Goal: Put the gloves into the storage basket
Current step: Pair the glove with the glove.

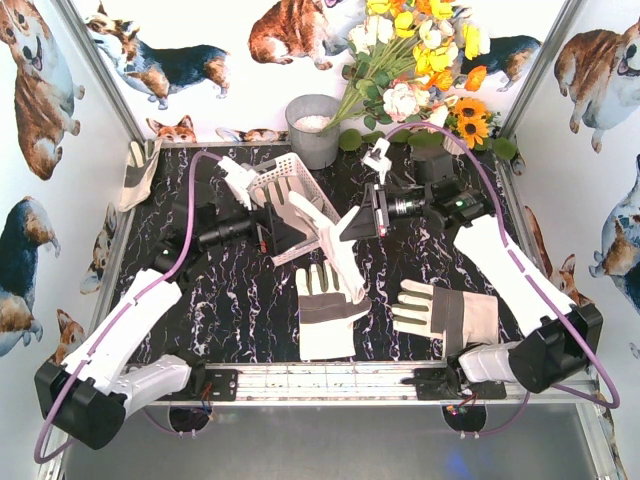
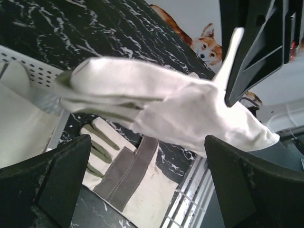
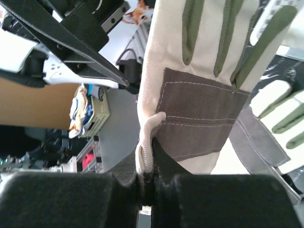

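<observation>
The white slotted storage basket (image 1: 290, 175) stands tilted at the back centre of the black marble table; a corner also shows in the left wrist view (image 2: 33, 71). My right gripper (image 1: 362, 222) (image 3: 149, 178) is shut on the cuff edge of a cream glove with grey patches (image 1: 325, 232) (image 3: 199, 61), held in the air with its fingers over the basket's front rim (image 2: 156, 99). My left gripper (image 1: 280, 230) (image 2: 147, 138) is open and empty, just under and beside that glove. Two more gloves lie flat near the front: one in the middle (image 1: 325, 310) (image 2: 128, 175), one to the right (image 1: 445, 312).
A grey metal bucket (image 1: 313, 130) stands behind the basket. A bunch of artificial flowers (image 1: 420, 60) fills the back right corner. A metal rail (image 1: 330, 380) runs along the table's near edge. Corgi-print walls enclose the table on three sides.
</observation>
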